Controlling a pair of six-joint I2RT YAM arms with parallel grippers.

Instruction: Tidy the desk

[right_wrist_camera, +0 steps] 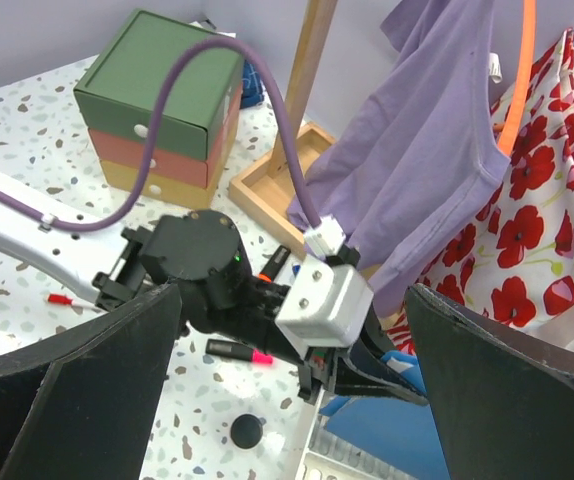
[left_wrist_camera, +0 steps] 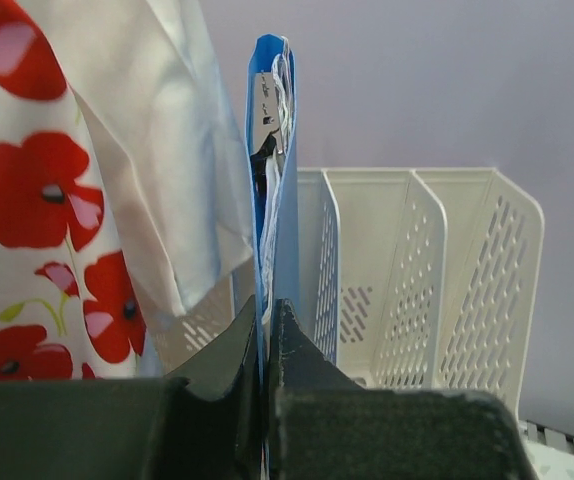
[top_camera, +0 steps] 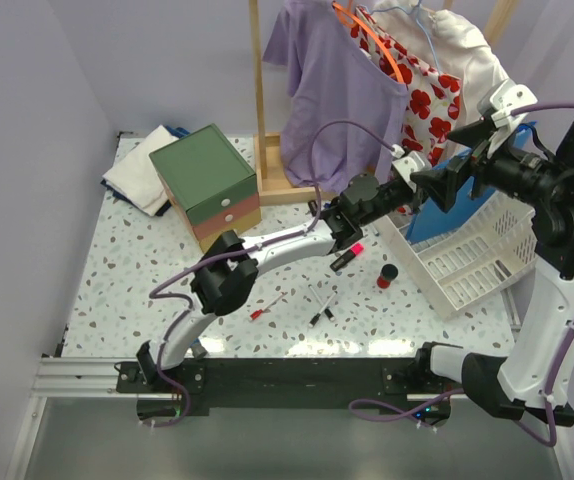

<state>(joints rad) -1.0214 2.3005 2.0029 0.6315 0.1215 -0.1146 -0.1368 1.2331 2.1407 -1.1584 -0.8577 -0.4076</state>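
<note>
The desk (top_camera: pixel 137 290) is a white speckled tabletop. My left gripper (top_camera: pixel 435 186) reaches to the back right and is shut on the edge of a blue folder (top_camera: pixel 439 218). In the left wrist view the jaws (left_wrist_camera: pixel 265 318) pinch the folder (left_wrist_camera: pixel 285 150), which stands upright at the left end of the white slotted file tray (left_wrist_camera: pixel 437 270). My right gripper (right_wrist_camera: pixel 292 292) is wide open and empty. It hangs above the left gripper and the folder (right_wrist_camera: pixel 407 435), touching nothing.
On the desk lie a pink highlighter (top_camera: pixel 347 258), a small black and red cap (top_camera: pixel 386 276), pens (top_camera: pixel 319 305) and a red pen (top_camera: pixel 264 310). A green-topped drawer box (top_camera: pixel 210 185) and folded cloth (top_camera: pixel 142 170) sit at the back left. Hanging clothes (top_camera: pixel 342 90) crowd the tray (top_camera: pixel 467 258).
</note>
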